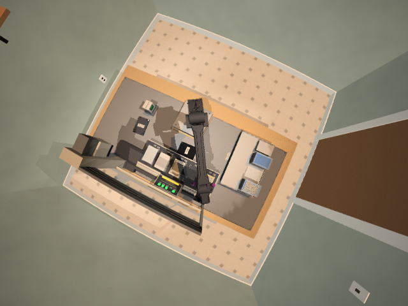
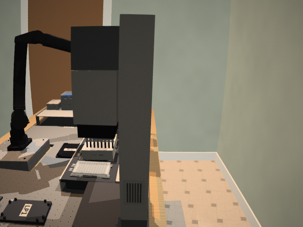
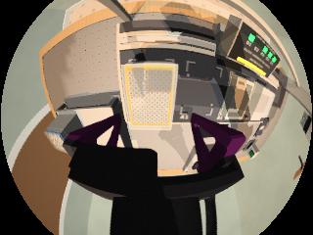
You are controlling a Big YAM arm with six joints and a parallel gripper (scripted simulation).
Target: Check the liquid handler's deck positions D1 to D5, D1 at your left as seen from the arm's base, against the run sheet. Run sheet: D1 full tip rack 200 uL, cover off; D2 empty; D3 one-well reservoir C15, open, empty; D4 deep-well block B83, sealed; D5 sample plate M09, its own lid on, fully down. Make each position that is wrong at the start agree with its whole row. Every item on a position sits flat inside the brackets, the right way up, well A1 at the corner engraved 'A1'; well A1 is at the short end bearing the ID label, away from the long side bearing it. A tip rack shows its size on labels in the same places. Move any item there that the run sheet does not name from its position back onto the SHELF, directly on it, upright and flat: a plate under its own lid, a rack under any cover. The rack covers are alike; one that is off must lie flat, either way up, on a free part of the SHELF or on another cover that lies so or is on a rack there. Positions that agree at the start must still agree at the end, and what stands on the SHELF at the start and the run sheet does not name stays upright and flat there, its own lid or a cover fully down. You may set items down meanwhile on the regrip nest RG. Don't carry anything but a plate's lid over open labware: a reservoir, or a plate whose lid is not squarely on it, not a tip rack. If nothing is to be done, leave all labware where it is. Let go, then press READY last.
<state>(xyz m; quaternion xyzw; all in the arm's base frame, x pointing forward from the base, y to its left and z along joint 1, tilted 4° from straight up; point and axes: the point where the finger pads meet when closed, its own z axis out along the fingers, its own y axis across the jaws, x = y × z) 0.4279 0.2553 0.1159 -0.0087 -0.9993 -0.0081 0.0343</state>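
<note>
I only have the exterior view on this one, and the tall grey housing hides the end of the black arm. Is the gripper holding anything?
Observer: No. The wrist view shows the gripper open, its purple fingers spread with nothing between them.
Operator: What is it facing?
Observer: A pale, dotted rectangular rack with a yellow rim shows just beyond the fingers.
Operator: I see two items on the shelf. Is that all?
Observer: No. The top view shows four in a row on the pale shelf, one of them a blue-topped box.
</note>
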